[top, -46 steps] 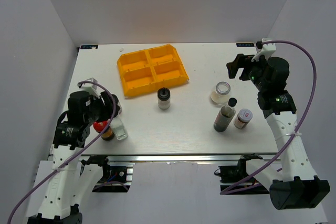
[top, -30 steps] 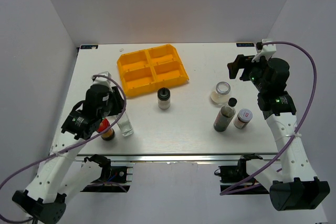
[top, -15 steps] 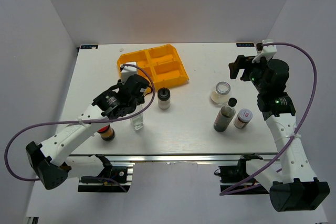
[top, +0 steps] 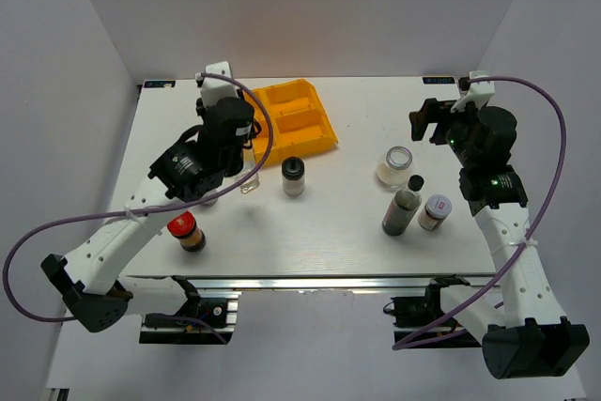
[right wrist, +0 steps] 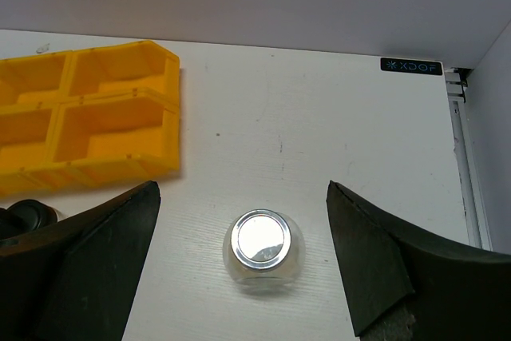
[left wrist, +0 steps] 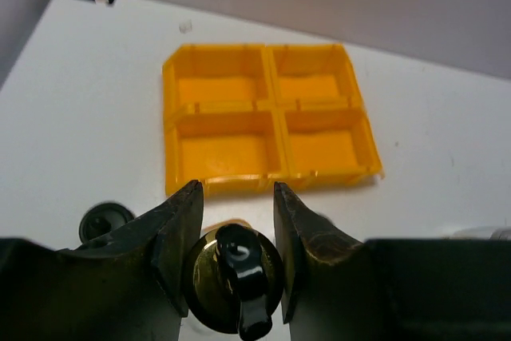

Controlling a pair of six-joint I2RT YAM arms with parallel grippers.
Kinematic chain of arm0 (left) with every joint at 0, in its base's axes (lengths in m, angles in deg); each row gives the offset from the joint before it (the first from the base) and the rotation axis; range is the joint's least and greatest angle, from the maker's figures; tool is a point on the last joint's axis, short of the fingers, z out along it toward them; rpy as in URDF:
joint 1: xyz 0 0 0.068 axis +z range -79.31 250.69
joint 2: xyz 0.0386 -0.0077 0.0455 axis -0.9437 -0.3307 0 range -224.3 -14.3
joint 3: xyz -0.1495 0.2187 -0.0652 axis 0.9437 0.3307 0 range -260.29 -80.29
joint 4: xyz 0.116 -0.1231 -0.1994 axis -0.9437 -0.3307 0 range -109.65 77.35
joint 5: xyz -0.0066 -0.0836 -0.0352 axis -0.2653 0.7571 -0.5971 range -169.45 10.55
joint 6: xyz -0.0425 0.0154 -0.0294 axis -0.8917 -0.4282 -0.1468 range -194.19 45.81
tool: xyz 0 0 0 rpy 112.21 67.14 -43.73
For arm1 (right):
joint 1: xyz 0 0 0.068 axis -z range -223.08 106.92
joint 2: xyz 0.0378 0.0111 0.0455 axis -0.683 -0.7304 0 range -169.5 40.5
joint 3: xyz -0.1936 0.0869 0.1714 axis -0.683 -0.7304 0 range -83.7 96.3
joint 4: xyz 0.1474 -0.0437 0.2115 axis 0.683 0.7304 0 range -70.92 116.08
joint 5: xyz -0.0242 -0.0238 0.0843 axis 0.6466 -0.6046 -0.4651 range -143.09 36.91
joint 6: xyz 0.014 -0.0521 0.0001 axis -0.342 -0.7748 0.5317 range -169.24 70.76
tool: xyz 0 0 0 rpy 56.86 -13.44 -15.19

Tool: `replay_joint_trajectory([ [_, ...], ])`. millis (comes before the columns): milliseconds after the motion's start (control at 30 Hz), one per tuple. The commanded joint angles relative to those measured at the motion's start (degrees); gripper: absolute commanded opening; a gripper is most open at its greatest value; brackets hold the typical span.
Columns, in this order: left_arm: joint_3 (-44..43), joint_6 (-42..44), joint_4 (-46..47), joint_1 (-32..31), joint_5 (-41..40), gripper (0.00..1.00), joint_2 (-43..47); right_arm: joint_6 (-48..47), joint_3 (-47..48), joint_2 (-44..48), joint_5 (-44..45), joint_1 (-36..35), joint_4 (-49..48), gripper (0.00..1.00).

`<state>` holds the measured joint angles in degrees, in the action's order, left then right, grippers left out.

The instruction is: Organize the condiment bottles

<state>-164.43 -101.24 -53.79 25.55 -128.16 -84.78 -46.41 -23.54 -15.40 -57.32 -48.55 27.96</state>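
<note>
We log the left pincer (left wrist: 236,197) clamped on the clear gold-spouted bottle (left wrist: 235,277), one finger on each side of its gold collar. The bottle is on the near side of the yellow tray (left wrist: 271,107), just short of its front wall; we cannot tell whether its base touches the counter (top: 357,232). The right pincer (right wrist: 242,189) is spread wide and grips nothing, poised above the silver-lidded jar (right wrist: 262,243) at the right of the counter. From overhead, a black-capped shaker (top: 294,176) stands just in front of the tray and the red-lidded jar (top: 188,230) is near the front left. The tall dark bottle (top: 404,204) and a pale-lidded jar (top: 435,211) stand side by side just in front of the silver-lidded jar.
</note>
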Motion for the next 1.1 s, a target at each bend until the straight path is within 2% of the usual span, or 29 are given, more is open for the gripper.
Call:
replay_joint_trajectory([
  [0, -6.82, 6.81, 10.54, -0.03, -7.53, 0.0, -2.55, -0.11, 0.66, -0.09, 0.45, 0.03, -2.38, 0.89],
  [33, -9.26, 7.79, 11.69, 0.32, -9.8, 0.0, -4.82, -0.19, 0.66, -0.17, 0.45, 0.03, -2.47, 0.89],
  [100, -14.0, 10.26, 13.37, 2.41, -9.21, 0.0, -7.38, -0.19, 0.66, -0.61, 0.01, 0.03, -2.73, 0.89],
  [233, -19.99, 11.4, 15.83, 8.82, -1.85, 0.0, -14.66, -0.19, 1.19, -1.84, -0.08, 0.03, -2.21, 0.89],
  [300, -21.94, 12.01, 17.06, 12.17, -0.69, 0.0, -17.14, -0.19, 1.27, -2.11, 0.18, 0.03, -2.21, 0.89],
  [467, -28.35, 17.19, 26.28, 15.7, 2.82, 0.0, -25.56, -0.02, 1.45, -2.81, 0.36, 0.03, -2.12, 0.89],
  [600, -33.89, 17.99, 29.45, 19.21, 6.69, 0.0, -32.6, -0.1, 1.27, -3.25, 1.06, 0.03, -2.12, 0.89],
  [800, -42.5, 18.61, 31.83, 21.68, 7.58, 0.0, -44.28, -0.37, 1.62, -4.74, 2.21, 0.03, -2.03, 0.89],
  [933, -44.89, 16.85, 31.65, 22.64, 9.86, 0.0, -48.08, -0.63, 2.41, -6.24, 3.61, 0.03, -1.5, 0.9],
  [1067, -40.68, 16.77, 35.78, 23.17, 9.95, 0.0, -48.53, -0.72, 2.77, -7.03, 3.7, 0.03, -0.89, 0.89],
])
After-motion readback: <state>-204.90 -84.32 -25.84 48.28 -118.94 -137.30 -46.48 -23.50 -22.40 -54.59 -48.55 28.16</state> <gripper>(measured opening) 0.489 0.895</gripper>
